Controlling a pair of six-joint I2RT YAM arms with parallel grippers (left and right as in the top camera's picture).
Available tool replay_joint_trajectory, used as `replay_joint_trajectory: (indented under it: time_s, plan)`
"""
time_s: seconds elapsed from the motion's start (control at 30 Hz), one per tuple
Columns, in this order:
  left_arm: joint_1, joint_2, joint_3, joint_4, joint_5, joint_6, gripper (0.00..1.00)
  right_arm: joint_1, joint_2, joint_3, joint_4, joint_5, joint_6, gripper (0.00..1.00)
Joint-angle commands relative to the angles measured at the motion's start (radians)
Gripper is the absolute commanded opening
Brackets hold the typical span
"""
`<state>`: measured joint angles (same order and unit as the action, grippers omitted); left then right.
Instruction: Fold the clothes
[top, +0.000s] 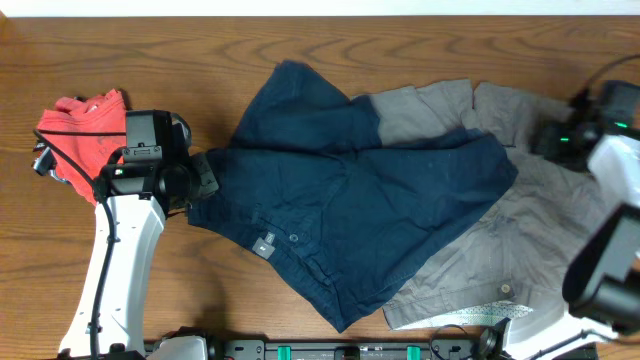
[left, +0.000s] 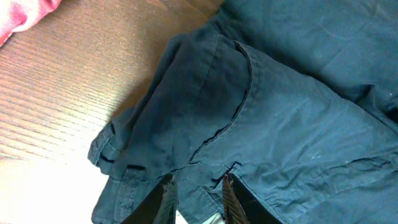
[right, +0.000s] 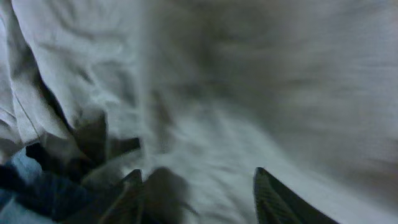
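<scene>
Quick look from my remote station: the navy shorts (top: 370, 200) are lying spread out mid-table, partly overlapping the grey shorts (top: 520, 240), which stick out above and to the right of them. On the navy pair I can see the waistband button (top: 294, 238) facing up, with the little grey label (top: 263, 249) just beside it.

My left pincer (left: 199, 199) is at the left edge of the navy shorts, and its fingers (left: 166, 200) are partly open above that dark cloth near the waistband. The right pincer (right: 199, 193) is over the grey shorts with its fingers (right: 268, 196) spread well apart. That view is blurry, and I don't see anything gripped.

The coral-red tee (top: 80, 130) is bunched up on the wooden table (top: 150, 50) on the far left, behind the left arm.
</scene>
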<state>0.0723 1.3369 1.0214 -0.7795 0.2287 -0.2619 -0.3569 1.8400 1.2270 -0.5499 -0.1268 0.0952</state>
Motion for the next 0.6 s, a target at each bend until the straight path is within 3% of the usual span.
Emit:
replay_joint_trajectory:
  time_s: [0.0,0.1,0.23,0.4,0.57]
  plan:
    - [0.005,-0.018,0.023,-0.005,-0.005,-0.005,0.27,0.041,0.066,-0.006,0.030,0.008,0.050,0.58]
    - [0.005,-0.018,0.023,-0.005,-0.005,-0.005,0.27,0.072,0.126,-0.006,0.058,0.039,0.083,0.53]
    - [0.005,-0.018,0.023,-0.005,-0.005,-0.005,0.27,0.082,0.158,-0.006,0.076,0.079,0.140,0.01]
    - [0.005,-0.018,0.023,-0.006,-0.005,-0.005,0.27,0.029,0.113,0.074,0.055,0.129,0.140,0.01]
    - [0.005,-0.018,0.023,-0.006,-0.005,-0.005,0.27,-0.096,0.004,0.332,-0.129,0.357,0.179,0.01]
